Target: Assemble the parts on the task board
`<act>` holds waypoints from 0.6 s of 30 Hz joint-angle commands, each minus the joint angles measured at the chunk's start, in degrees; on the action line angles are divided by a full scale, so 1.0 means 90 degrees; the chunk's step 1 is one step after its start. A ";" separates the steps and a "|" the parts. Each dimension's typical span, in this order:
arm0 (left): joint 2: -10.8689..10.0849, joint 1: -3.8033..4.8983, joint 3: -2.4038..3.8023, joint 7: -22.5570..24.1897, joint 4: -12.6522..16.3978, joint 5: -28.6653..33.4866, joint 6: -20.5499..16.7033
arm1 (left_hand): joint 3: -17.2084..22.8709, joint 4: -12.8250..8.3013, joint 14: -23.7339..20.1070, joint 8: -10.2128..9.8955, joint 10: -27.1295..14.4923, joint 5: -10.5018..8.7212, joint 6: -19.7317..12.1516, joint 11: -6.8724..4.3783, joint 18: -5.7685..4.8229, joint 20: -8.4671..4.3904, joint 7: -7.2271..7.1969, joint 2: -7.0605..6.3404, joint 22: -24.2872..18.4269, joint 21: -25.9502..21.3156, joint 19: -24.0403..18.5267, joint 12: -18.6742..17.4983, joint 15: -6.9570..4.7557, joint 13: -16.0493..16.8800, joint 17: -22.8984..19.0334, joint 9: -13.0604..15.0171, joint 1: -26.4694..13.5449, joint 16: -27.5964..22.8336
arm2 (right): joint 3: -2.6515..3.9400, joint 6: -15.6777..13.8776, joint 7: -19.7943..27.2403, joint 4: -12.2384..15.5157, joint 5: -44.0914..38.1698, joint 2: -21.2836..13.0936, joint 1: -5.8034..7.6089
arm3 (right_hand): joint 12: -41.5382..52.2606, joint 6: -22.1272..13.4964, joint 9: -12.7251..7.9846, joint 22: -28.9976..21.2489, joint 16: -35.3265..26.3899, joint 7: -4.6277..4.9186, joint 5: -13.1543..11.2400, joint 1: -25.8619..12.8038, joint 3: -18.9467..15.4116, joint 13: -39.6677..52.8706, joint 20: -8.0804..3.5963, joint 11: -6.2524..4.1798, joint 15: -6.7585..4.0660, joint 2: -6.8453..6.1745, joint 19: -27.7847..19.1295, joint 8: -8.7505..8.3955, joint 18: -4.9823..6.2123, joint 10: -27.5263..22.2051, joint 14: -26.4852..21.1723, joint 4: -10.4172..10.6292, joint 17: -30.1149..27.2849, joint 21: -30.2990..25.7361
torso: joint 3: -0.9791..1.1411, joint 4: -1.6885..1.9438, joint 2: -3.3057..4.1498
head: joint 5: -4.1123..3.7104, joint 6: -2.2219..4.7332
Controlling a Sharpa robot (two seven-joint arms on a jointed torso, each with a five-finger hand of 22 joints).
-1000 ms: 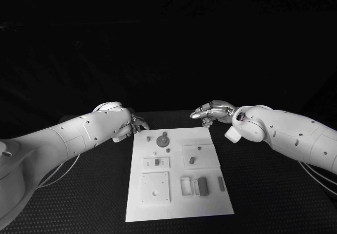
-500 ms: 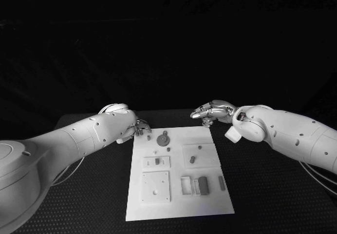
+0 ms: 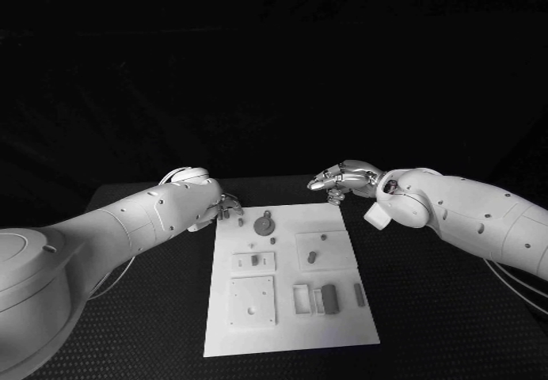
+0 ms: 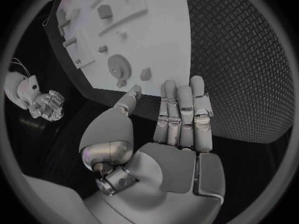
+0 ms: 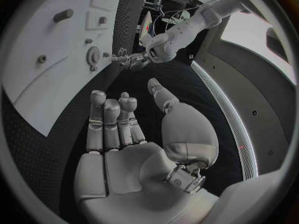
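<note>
The left hand [image 3: 219, 207] has moved in from the side over the last second and now sits at the far left corner of the task board [image 3: 291, 332], just beside the small parts there; the right hand [image 3: 340, 184] has hardly shifted and hovers over the board's far right corner. That suggests the left hand is lining up for a first pick, with nothing yet assembled.

In the left wrist view the left hand's fingers [image 4: 184, 114] are straight, side by side, with the thumb apart, holding nothing. The round geared part [image 4: 117, 69] and a small peg [image 4: 146, 74] lie on the board just beyond the fingertips, apart from them.

The right hand's fingers [image 5: 112, 122] are lightly curled, thumb spread, holding nothing, above the dark surface [image 3: 434, 301] beside the board's edge.

The other parts lie across the board's middle and near end, well apart from both hands.
</note>
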 commanded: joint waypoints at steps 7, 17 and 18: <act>0.0051 -0.0076 0.0005 0.0160 -0.0039 0.0003 0.0162 | 0.0030 0.0004 0.0019 0.0044 0.0029 -0.0035 0.0052 -0.0022 -0.0062 -0.0002 -0.0016 0.0074 0.0121 0.0003 0.0051 0.0039 -0.0042 0.0010 0.0011 -0.0002 -0.0003 0.0028 | 0.0003 0.0032 0.0030 -0.0001 -0.0043 0.0045 -0.0003 | 0.0025 -0.0003 -0.0007 -0.0009 0.0043 0.0042 0.0038 -0.0060 -0.0010 -0.0012 0.0018 0.0020 -0.0039 0.0019 -0.0014 -0.0031 0.0078 -0.0045 -0.0023 0.0018 -0.0007 -0.0030 | -0.0005 0.0002 0.0009 | -0.0037 -0.0029; 0.0066 -0.0086 0.0007 0.0200 -0.0064 0.0094 0.0112 | 0.0034 -0.0005 0.0022 0.0046 0.0030 -0.0026 0.0055 -0.0023 -0.0064 -0.0003 -0.0017 0.0083 0.0123 0.0003 0.0054 0.0042 -0.0044 0.0011 0.0011 -0.0002 0.0009 0.0030 | 0.0003 0.0034 0.0021 -0.0004 -0.0043 0.0053 -0.0003 | 0.0027 -0.0003 -0.0007 -0.0009 0.0045 0.0042 0.0038 -0.0063 -0.0008 -0.0014 0.0017 0.0020 -0.0039 0.0018 -0.0013 -0.0031 0.0078 -0.0045 -0.0022 0.0018 -0.0007 -0.0029 | 0.0003 0.0015 -0.0007 | -0.0053 -0.0070; 0.0077 -0.0086 0.0007 0.0206 -0.0062 0.0096 0.0124 | 0.0035 -0.0007 0.0022 0.0046 0.0031 -0.0025 0.0056 -0.0023 -0.0064 -0.0003 -0.0017 0.0085 0.0123 0.0004 0.0055 0.0042 -0.0044 0.0011 0.0011 -0.0002 0.0011 0.0031 | 0.0003 0.0034 0.0021 -0.0009 -0.0043 0.0060 -0.0003 | 0.0027 -0.0003 -0.0007 -0.0009 0.0045 0.0042 0.0038 -0.0064 -0.0008 -0.0014 0.0017 0.0020 -0.0039 0.0018 -0.0013 -0.0031 0.0078 -0.0045 -0.0022 0.0018 -0.0007 -0.0029 | 0.0003 0.0014 -0.0004 | -0.0053 -0.0070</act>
